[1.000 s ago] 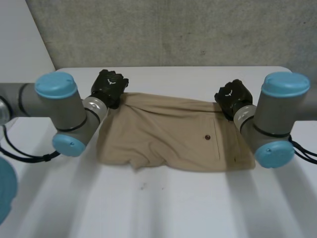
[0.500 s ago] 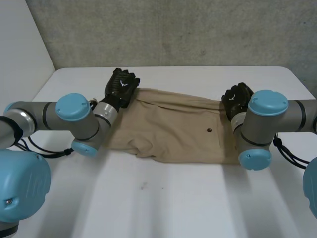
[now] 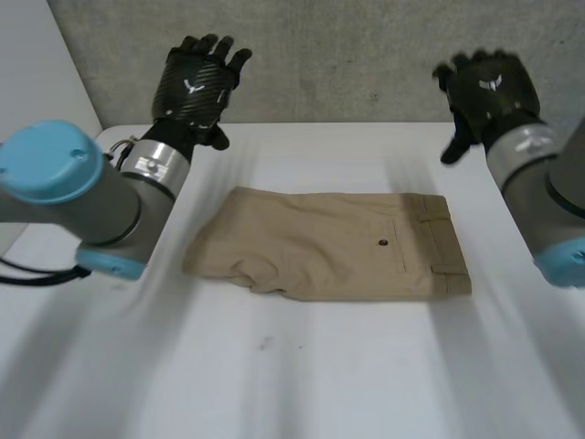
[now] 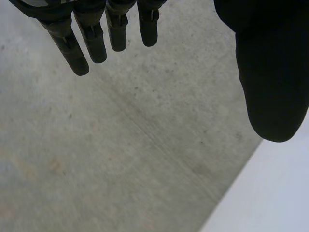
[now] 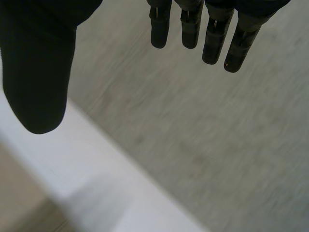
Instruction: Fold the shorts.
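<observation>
The tan shorts (image 3: 329, 245) lie folded flat on the white table (image 3: 302, 366), waistband toward the right, a small dark button on the top layer. My left hand (image 3: 194, 84) is raised well above the table's far left, open, fingers spread, holding nothing. My right hand (image 3: 484, 84) is lifted over the far right, open too, fingers straight. In the left wrist view the left hand's fingers (image 4: 87, 34) and thumb point at the grey wall. In the right wrist view the right hand's fingers (image 5: 212, 34) point at the grey wall too.
A grey concrete wall (image 3: 329, 55) stands right behind the table's far edge. Bare white tabletop stretches in front of the shorts and on both sides of them.
Both hands have let go of the shorts' far edge, opened and risen up and back toward the wall. The shorts now lie still, folded in half front to back.
</observation>
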